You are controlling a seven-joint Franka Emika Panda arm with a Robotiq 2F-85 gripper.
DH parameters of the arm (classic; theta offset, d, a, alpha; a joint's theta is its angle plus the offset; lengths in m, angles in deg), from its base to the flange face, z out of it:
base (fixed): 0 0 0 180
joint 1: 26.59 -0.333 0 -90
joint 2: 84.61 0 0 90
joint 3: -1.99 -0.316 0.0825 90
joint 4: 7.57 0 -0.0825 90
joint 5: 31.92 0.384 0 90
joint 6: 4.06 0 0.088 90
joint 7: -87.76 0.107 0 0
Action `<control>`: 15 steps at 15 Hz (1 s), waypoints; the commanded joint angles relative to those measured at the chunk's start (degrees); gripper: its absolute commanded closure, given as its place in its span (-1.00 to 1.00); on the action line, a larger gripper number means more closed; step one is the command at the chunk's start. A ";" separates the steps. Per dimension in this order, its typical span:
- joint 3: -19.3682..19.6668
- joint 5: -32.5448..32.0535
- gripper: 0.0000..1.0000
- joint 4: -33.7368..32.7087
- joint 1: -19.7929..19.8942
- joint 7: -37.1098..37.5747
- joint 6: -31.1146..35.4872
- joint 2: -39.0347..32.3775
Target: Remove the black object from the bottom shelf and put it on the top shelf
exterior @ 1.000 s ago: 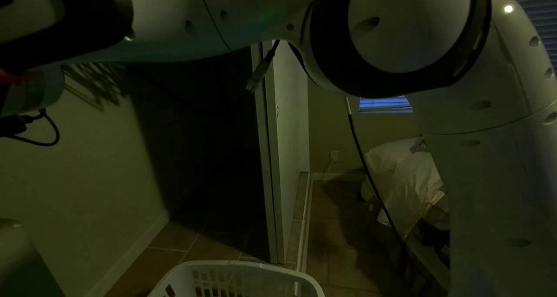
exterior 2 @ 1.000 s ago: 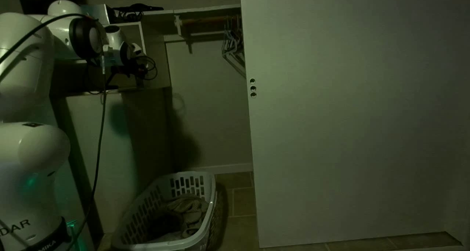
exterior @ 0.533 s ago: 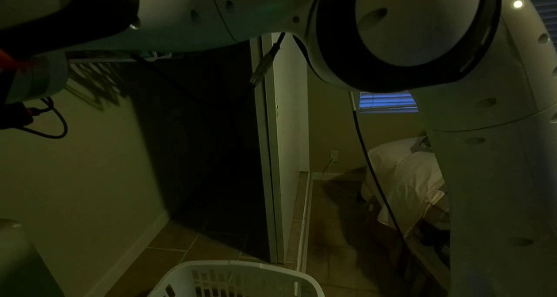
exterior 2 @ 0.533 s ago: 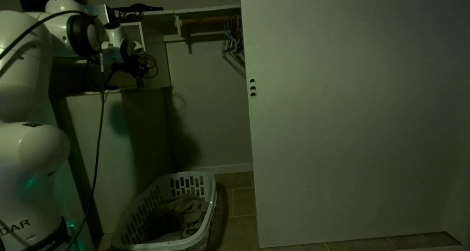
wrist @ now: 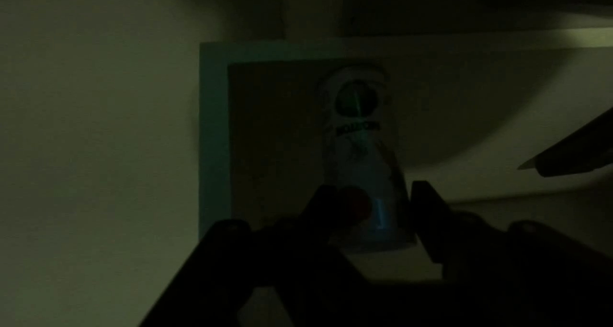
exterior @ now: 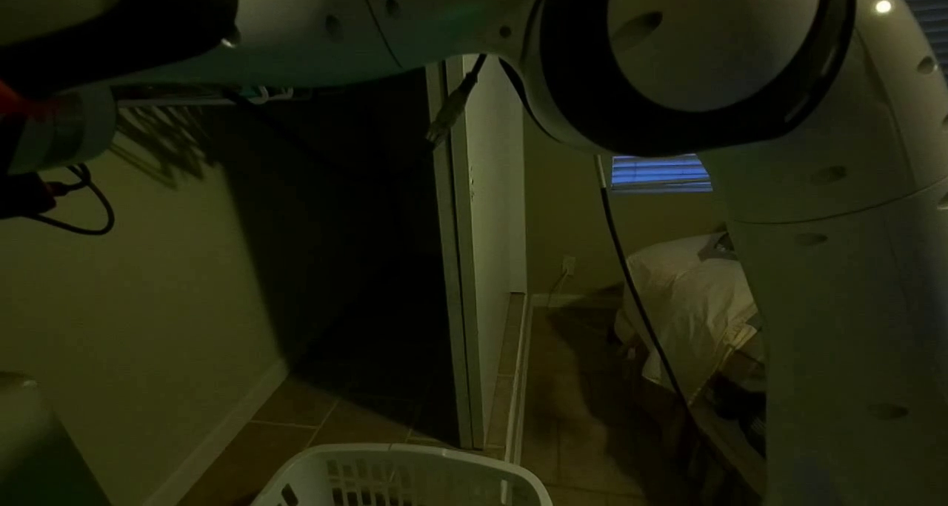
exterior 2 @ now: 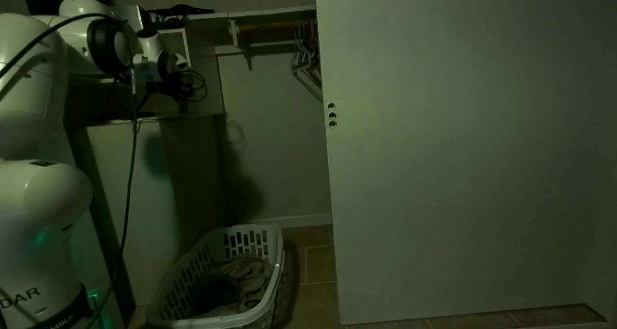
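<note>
- We face a dim closet point(exterior 2: 274, 165): in an exterior view a pale sliding door point(exterior 2: 462, 151) fills the right half, with hangers point(exterior 2: 302, 64) just beside its edge and a laundry basket point(exterior 2: 250, 229) on the floor.
- Whether our tool point(wrist: 376, 188) is closed on something we cannot tell: in the wrist view its fingers point(wrist: 428, 207) stand apart, but the dark is heavy there.
- Between the fingers in that view we see a printed can point(wrist: 359, 150), its long axis running nearly along the tool's own line; whether either finger touches it we cannot tell.
- The can is inside a pale framed compartment point(wrist: 213, 140), which we judge to be the task's bottom shelf.
- To the right, well apart from the fingers, a dark pointed object point(wrist: 577, 153) juts in from the picture's edge; only its end shows, and we take the can, not this, for the task's black object.
- The coming move, we judge, is to carry the can up to the top shelf; the pointed object lies to the tool's right in the wrist view, its narrow end toward the can, its long axis slanting across the tool's line.
- Farthest out, in an exterior view, the top shelf point(exterior 2: 270, 12) carries a black thing point(exterior 2: 183, 8) with loops; our object, we judge, is not yet there.
</note>
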 commanded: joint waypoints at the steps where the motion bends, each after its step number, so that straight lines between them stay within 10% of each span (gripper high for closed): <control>1: -0.88 -0.04 0.58 0.99 -0.16 -1.68 0.59 1.29; 15: -1.25 -1.03 0.58 18.48 3.36 -3.62 -1.15 18.55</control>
